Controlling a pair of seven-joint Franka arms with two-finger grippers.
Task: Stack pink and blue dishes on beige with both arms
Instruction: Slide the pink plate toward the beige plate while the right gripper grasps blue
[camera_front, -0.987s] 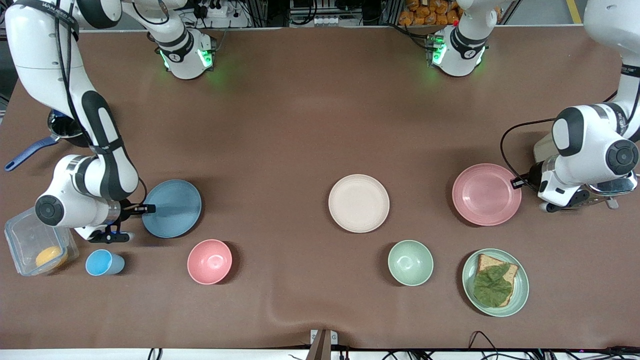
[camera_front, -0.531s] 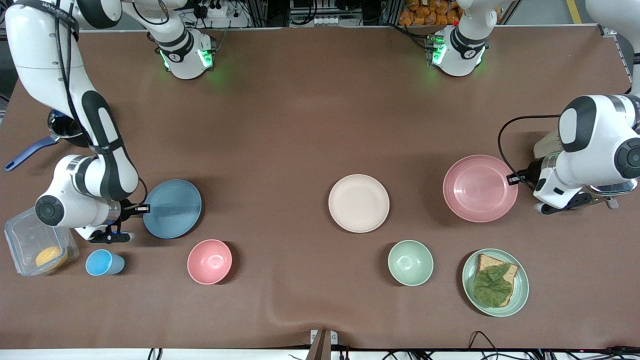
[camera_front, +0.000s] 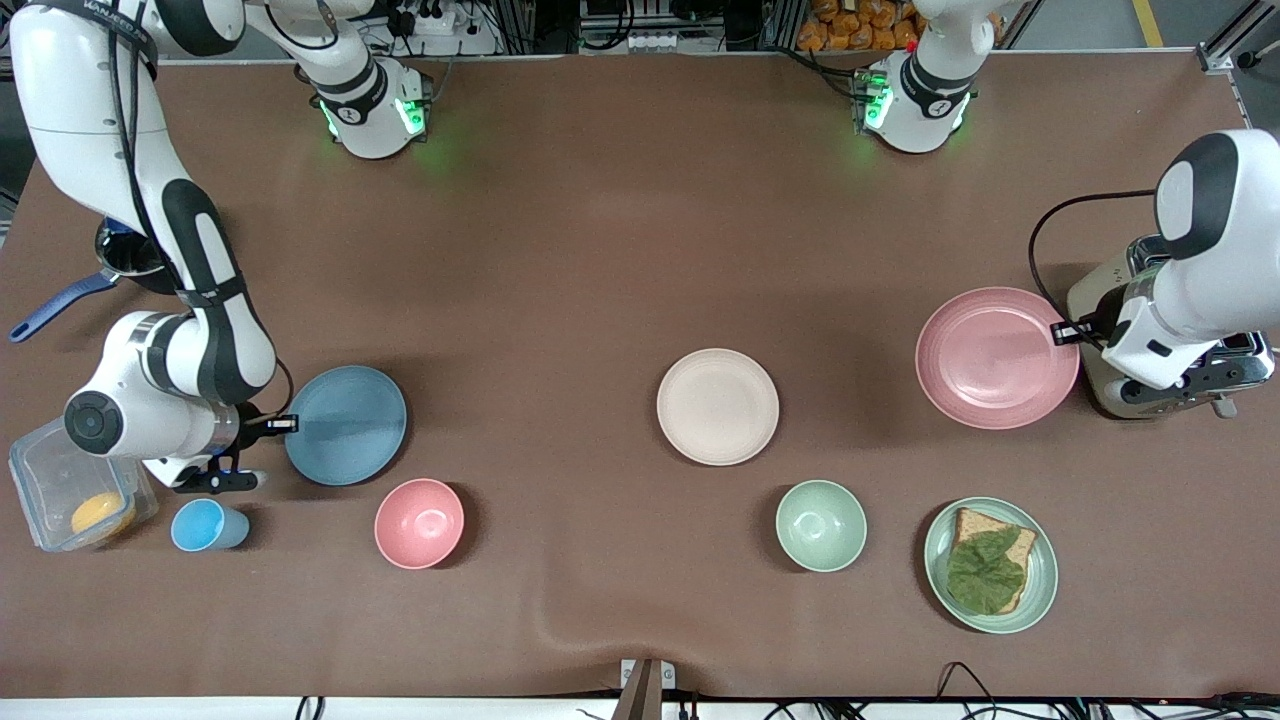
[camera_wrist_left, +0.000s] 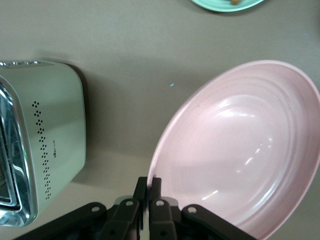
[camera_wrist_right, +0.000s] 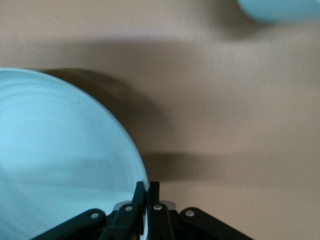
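The beige plate (camera_front: 717, 406) lies flat at the table's middle. My left gripper (camera_front: 1066, 331) is shut on the rim of the pink plate (camera_front: 996, 357), which hangs lifted and tilted above the table beside the toaster; the left wrist view shows the pink plate (camera_wrist_left: 245, 150) pinched by the left gripper (camera_wrist_left: 148, 185). My right gripper (camera_front: 278, 425) is shut on the rim of the blue plate (camera_front: 346, 425), raised slightly at the right arm's end of the table; in the right wrist view the blue plate (camera_wrist_right: 60, 160) sits in the right gripper (camera_wrist_right: 146, 190).
A pink bowl (camera_front: 419, 523), a green bowl (camera_front: 821, 525) and a green plate (camera_front: 990, 595) with bread and lettuce lie nearer the camera. A blue cup (camera_front: 205, 525) and clear container (camera_front: 70, 495) sit by the right arm. A toaster (camera_front: 1165, 350) stands under the left arm.
The left gripper has lifted the pink plate off the table and drawn it toward the left arm's end. The right gripper has raised the blue plate slightly.
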